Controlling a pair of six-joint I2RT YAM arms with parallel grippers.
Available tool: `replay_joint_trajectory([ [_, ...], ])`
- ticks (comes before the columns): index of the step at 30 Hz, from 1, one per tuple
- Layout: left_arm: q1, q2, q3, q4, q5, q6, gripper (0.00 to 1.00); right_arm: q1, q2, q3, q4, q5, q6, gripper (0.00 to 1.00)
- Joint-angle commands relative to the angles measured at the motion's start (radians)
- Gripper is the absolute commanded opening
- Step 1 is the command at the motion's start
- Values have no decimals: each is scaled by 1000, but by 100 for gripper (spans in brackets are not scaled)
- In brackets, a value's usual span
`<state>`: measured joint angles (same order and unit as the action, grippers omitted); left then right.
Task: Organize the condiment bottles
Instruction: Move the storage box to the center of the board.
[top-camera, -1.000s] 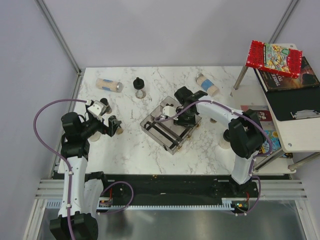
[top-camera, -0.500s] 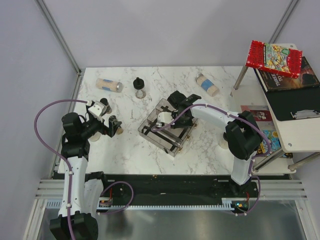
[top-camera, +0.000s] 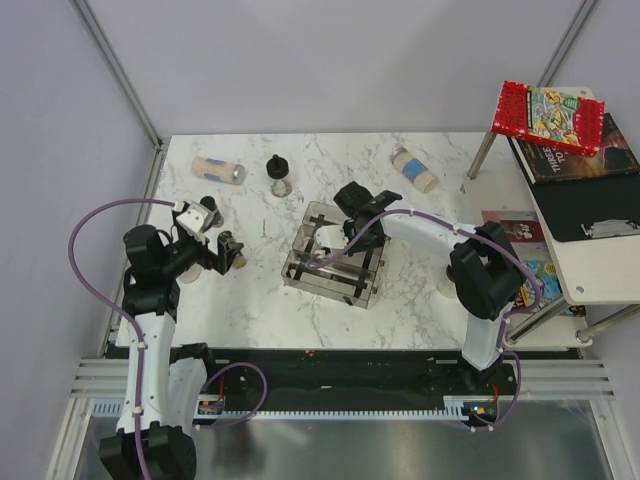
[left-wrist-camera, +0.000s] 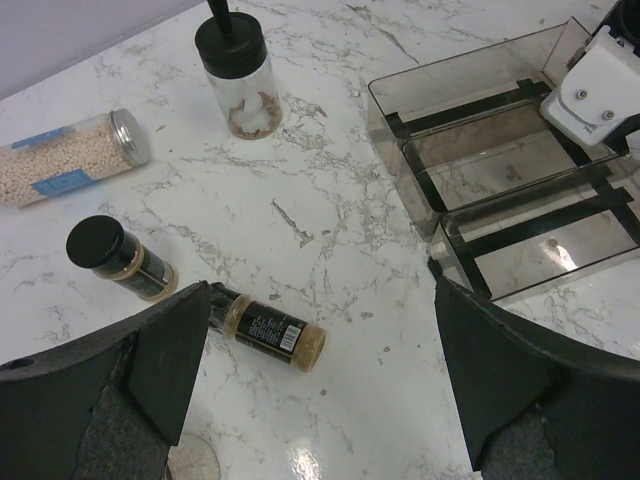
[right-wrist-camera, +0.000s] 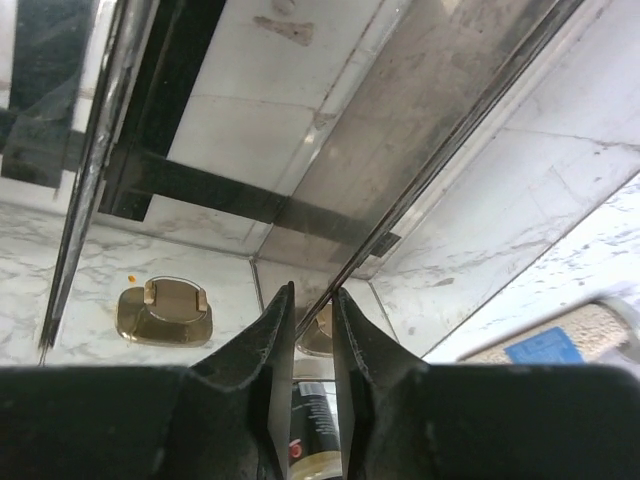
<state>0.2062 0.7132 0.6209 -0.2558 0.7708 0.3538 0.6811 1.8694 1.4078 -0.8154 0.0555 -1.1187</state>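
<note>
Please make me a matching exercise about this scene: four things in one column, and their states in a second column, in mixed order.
1. black-lidded jar
2. silver-capped bottle at far left
3. clear rack
4. left pincer

A. lying on its side
B. open, holding nothing
C. standing upright
D. gripped at its wall by the right pincer

Pairs: 1-C, 2-A, 3-D, 4-B

Left arm (top-camera: 150, 350), right arm (top-camera: 425, 228): white tubular links, black joint housings. Purple cable (top-camera: 72, 250) along each. Fingers (left-wrist-camera: 165, 345): matte black, wedge-shaped. White wrist housing (left-wrist-camera: 592, 92) on right arm, two recessed screws.
</note>
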Motion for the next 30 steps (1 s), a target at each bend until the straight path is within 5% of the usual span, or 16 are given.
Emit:
replay_joint_trajectory([
  [1,6,3,2,13,35,31,99,23,-24,-44,82,69,-111,22],
  [9,6,17,3,13,32,33,99,41,-38,-108,171,132,-196,23],
  [13,7,19,3,12,35,34,100,41,-36,-96,188,138,-179,50],
  [18,6,17,2,13,35,34,99,41,8,84,9,-38,-61,76],
  [30,6,11,2,12,36,34,100,31,128,290,-57,-279,65,81],
])
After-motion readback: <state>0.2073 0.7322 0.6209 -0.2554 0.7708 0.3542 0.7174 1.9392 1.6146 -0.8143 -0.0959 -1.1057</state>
